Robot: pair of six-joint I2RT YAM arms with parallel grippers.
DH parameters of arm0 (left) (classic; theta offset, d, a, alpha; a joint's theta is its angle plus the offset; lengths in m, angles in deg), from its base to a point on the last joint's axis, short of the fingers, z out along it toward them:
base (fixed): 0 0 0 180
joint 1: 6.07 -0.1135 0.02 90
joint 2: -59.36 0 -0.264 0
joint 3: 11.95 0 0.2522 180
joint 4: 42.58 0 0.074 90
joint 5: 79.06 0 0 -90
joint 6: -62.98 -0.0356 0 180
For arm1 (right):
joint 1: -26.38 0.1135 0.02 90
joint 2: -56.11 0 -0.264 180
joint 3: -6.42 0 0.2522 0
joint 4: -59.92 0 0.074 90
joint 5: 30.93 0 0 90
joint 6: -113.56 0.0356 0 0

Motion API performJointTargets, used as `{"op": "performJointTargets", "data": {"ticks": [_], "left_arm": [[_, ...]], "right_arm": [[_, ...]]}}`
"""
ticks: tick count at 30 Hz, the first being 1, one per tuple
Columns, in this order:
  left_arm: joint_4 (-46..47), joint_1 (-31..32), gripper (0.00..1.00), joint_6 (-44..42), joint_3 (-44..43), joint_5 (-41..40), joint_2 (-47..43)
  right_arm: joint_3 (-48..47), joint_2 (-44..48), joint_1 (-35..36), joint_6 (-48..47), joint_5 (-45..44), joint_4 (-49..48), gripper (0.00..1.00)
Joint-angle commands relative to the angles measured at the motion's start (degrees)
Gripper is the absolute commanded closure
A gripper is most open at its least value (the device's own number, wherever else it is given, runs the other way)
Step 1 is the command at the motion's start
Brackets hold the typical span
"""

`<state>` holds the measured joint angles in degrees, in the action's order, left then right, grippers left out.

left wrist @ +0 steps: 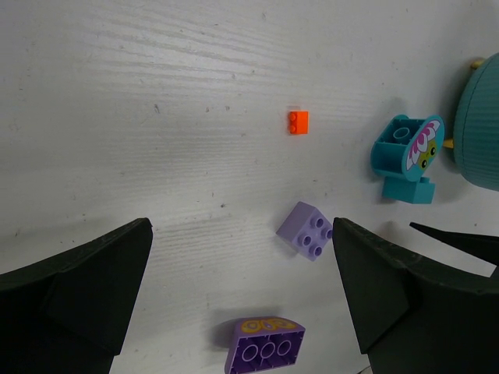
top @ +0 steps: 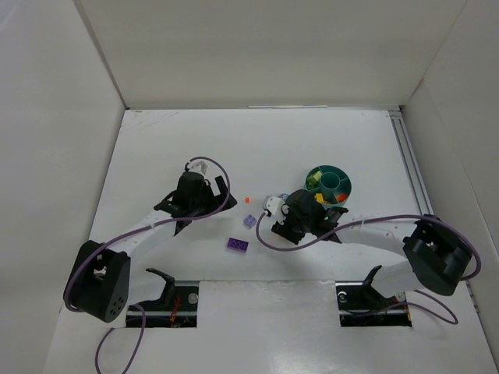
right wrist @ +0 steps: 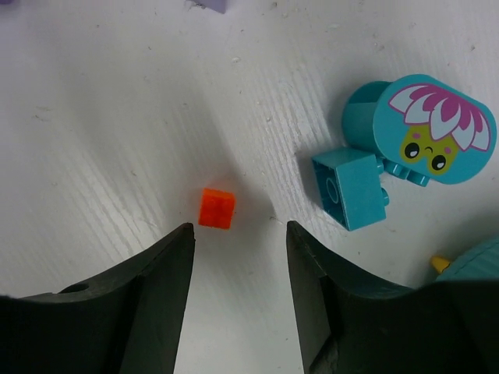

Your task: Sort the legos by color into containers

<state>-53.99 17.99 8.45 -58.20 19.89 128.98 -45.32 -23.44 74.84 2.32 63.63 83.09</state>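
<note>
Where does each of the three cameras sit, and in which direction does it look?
Top external: above and behind the bases, looking down on the white table, the round teal divided bowl, the left arm and the right arm.
Left wrist: on the left arm, facing down at the table; the black fingers of the left gripper frame the bottom, wide apart.
Right wrist: on the right arm, facing down; the right gripper shows at the bottom.
Shared: both wrist views show a small orange plastic brick (a different one in each) and the cyan flower-printed piece.

bright, even overhead light; the white bench (top: 312, 132) looks nearly washed out, shadows soft. wrist views sharp, dark fingers (right wrist: 117, 312) slightly soft-edged.
</note>
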Motion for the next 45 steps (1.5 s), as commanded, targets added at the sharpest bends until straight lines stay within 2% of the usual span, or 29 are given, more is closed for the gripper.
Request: {"op": "performJointTargets", "data": {"ticks": [1,8,22,23,25,28,33,34,35,39,40,43,45], "left_arm": [[1.61,0.29,0.0,0.22,-0.73,-0.07,-0.28],[1.61,0.29,0.0,0.22,-0.73,-0.07,-0.28],[1.08,0.29,0.0,-0.31,-0.73,-0.07,-0.28],[1.08,0.29,0.0,-0.31,-0.73,-0.07,-0.28],[1.08,0.29,0.0,-0.31,-0.73,-0.07,-0.28],[1.08,0.29,0.0,-0.31,-0.73,-0.07,-0.28],[1.08,0.29,0.0,-0.31,-0.73,-0.07,-0.28],[1.08,0.29,0.0,-0.31,-0.73,-0.07,-0.28],[1.08,0.29,0.0,-0.31,-0.73,-0.07,-0.28],[1.08,0.29,0.0,-0.83,-0.73,-0.07,-0.28],[1.08,0.29,0.0,-0.83,-0.73,-0.07,-0.28],[1.08,0.29,0.0,-0.83,-0.73,-0.07,-0.28],[1.08,0.29,0.0,-0.83,-1.25,-0.07,-0.28]], "right_arm": [[-2.27,-1.74,0.49,-0.39,0.63,-2.38,0.45],[-2.28,-2.37,0.49,-0.39,2.64,-2.91,0.45],[-3.24,-5.0,0.49,-0.39,0.89,-4.49,0.45],[-3.24,-5.52,0.49,-0.39,0.89,-4.49,0.41],[-3.77,-5.53,0.49,-0.39,0.89,-4.49,0.41],[-3.77,-6.06,0.49,0.13,0.89,-4.49,0.5],[-3.77,-4.92,0.49,0.14,1.42,-3.97,0.57],[-3.25,-4.13,0.49,0.84,1.42,-3.96,0.63],[-3.24,-4.12,0.49,0.84,0.81,-3.44,0.65],[-2.72,0.0,0.49,2.69,-2.35,-1.42,0.69],[-2.72,0.96,0.49,3.21,-2.36,-0.28,0.73],[-3.24,5.53,0.49,3.22,-4.55,1.48,0.77],[-3.77,9.39,-0.12,3.74,-5.78,4.12,0.77]]}}
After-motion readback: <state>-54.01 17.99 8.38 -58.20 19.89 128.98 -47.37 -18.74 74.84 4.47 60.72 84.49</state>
